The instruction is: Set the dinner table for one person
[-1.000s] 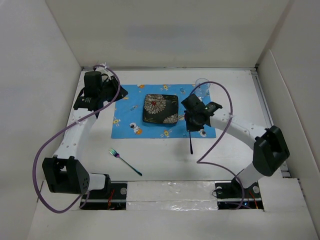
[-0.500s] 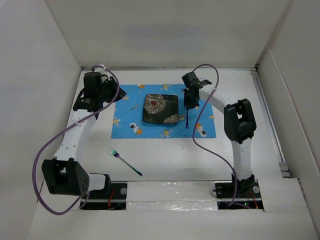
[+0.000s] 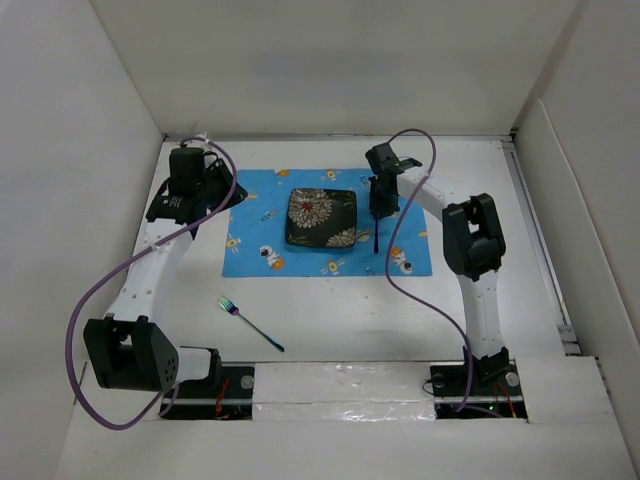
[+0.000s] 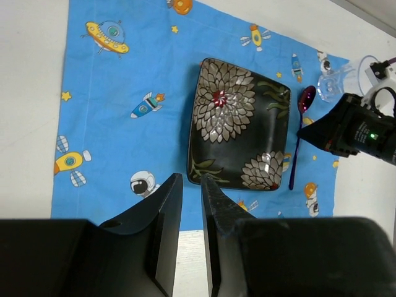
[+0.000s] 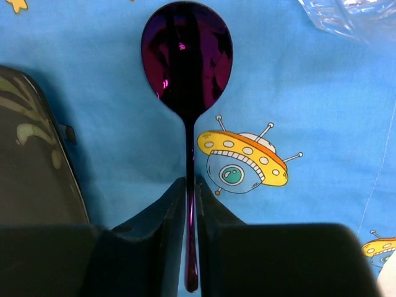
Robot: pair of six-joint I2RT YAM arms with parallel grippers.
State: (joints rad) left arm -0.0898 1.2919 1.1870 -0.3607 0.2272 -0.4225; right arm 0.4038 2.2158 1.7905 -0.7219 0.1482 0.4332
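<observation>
A purple spoon (image 5: 187, 55) lies flat on the blue cartoon placemat (image 3: 260, 215), just right of the dark floral plate (image 3: 321, 217), bowl pointing away. My right gripper (image 5: 190, 182) straddles its handle low over the mat, jaws parted a sliver on either side of it. In the top view that gripper (image 3: 378, 207) hides the spoon's bowl, and the handle (image 3: 375, 242) sticks out toward me. My left gripper (image 4: 190, 179) hovers over the mat's left edge, narrowly open and empty. An iridescent fork (image 3: 250, 322) lies on the white dinner table (image 3: 330, 310) in front of the mat.
A clear glass (image 3: 405, 168) stands at the mat's far right corner, close behind the right gripper. White walls enclose the table on the left, back and right. Purple cables loop from both arms.
The right arm swung from the mat's front right corner to beside the plate, carrying the spoon, and laid it on the mat. Its jaws have since parted slightly. The left arm barely moved.
</observation>
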